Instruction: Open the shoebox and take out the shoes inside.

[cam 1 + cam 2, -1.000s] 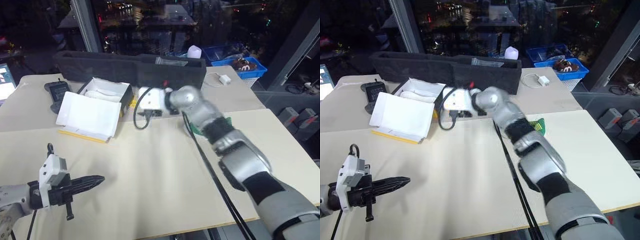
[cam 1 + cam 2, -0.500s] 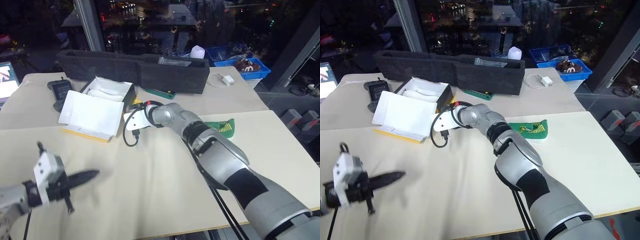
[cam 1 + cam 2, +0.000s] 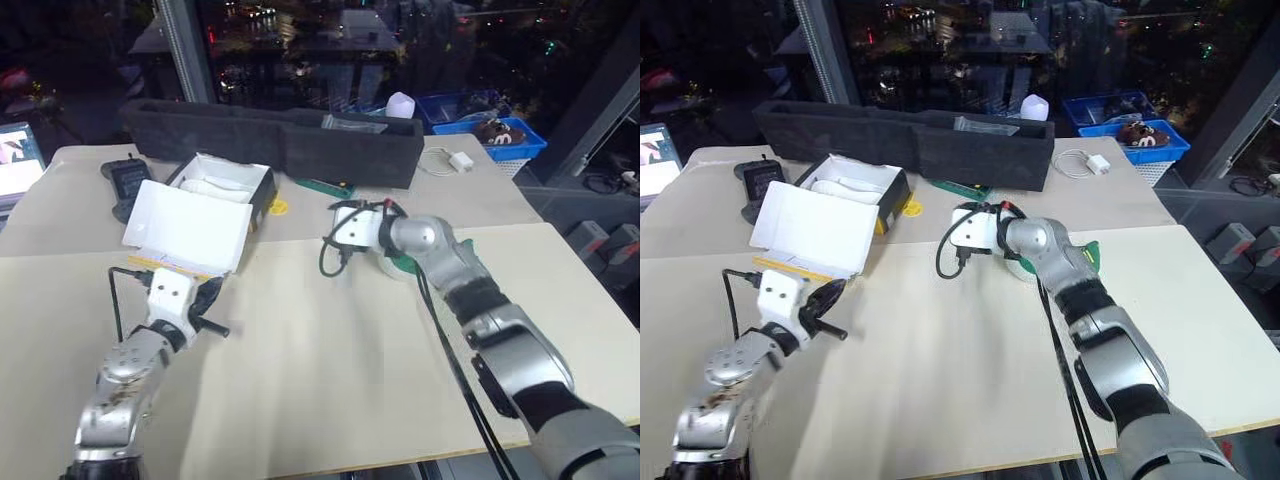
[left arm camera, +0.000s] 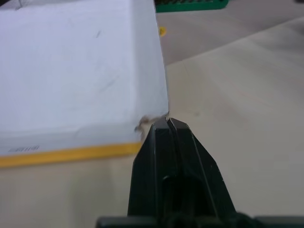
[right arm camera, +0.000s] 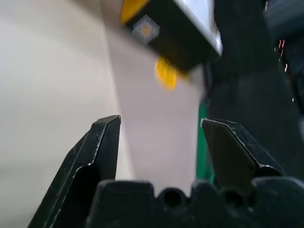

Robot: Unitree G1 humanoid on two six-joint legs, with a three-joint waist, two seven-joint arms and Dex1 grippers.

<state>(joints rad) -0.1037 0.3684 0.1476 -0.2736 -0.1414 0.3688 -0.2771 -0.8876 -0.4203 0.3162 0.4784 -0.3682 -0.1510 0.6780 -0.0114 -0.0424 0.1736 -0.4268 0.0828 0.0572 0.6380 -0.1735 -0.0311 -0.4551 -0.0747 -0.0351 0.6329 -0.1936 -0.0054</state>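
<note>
The shoebox (image 3: 222, 190) stands open at the back left of the table, with something white inside that I cannot make out. Its lid (image 3: 187, 231) lies folded toward me, white inside up, yellow edge in front. My left gripper (image 4: 166, 124) is shut and empty, tips right at the lid's near corner; it also appears as the left gripper (image 3: 208, 292) from above. One green shoe (image 3: 1087, 254) lies on the table, partly hidden behind my right forearm. My right gripper (image 5: 159, 128) is open and empty, just left of that shoe and pointing toward the shoebox.
A long dark foam tray (image 3: 270, 140) runs along the back, with blue bins (image 3: 490, 135) behind it to the right. A black device (image 3: 128, 180), a flat green item (image 3: 322, 186), a yellow sticker (image 3: 277, 207) and a white charger (image 3: 452, 160) lie around the box.
My left gripper has swung forward from the table's front left to the lid's near edge. My right arm has pulled away from the shoebox to the right, near the green shoe.
</note>
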